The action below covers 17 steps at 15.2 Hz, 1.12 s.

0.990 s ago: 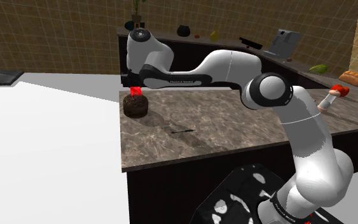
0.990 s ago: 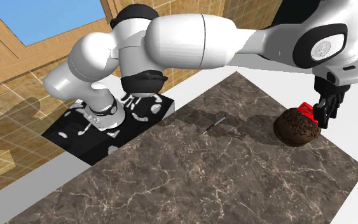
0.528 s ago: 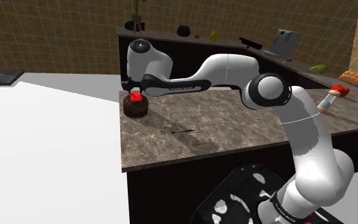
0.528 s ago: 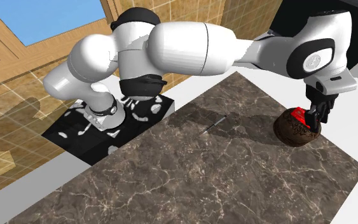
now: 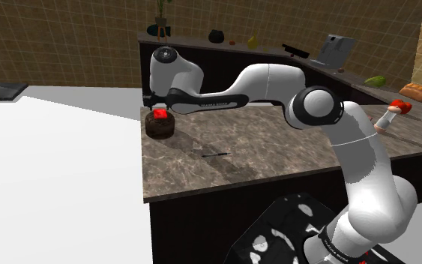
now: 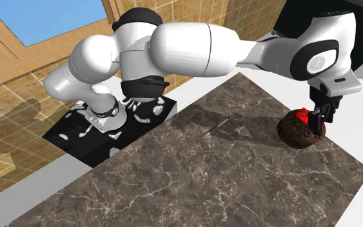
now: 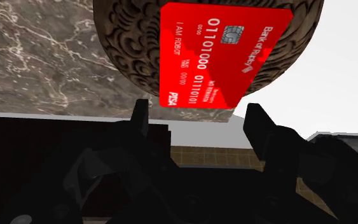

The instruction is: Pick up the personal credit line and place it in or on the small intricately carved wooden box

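Where it tops the box point(image 7: 125, 54), card point(image 7: 225, 57) looks red.

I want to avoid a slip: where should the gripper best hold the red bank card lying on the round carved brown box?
Probably across its short width, by the two long edges, coming straight down: the red bank card lies face up on the round carved brown box.

The red card point(image 7: 225, 54) hides much of the carved box point(image 7: 126, 51), itself cropped
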Motion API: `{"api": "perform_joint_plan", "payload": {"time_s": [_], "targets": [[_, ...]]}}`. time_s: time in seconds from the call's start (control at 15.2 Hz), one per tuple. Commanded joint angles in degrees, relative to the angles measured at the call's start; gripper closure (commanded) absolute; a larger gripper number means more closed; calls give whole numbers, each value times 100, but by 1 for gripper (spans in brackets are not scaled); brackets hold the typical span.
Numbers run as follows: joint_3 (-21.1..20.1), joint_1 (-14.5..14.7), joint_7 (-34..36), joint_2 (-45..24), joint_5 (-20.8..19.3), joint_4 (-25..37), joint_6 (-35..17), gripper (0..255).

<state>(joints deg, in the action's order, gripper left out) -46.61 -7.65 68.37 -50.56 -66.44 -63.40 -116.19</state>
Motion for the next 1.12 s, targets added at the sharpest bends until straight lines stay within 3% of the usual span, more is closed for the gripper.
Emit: {"api": "perform_joint_plan", "payload": {"time_s": [0.0,0.26,0.53,1.06], "targets": [[3,2,1,-6,0,0,2,0],[1,-3,-1,-2,1,-5,1,0],[-234,-162,67,553,222,-416,253,0],[-234,-162,67,553,222,-416,253,0]]}}
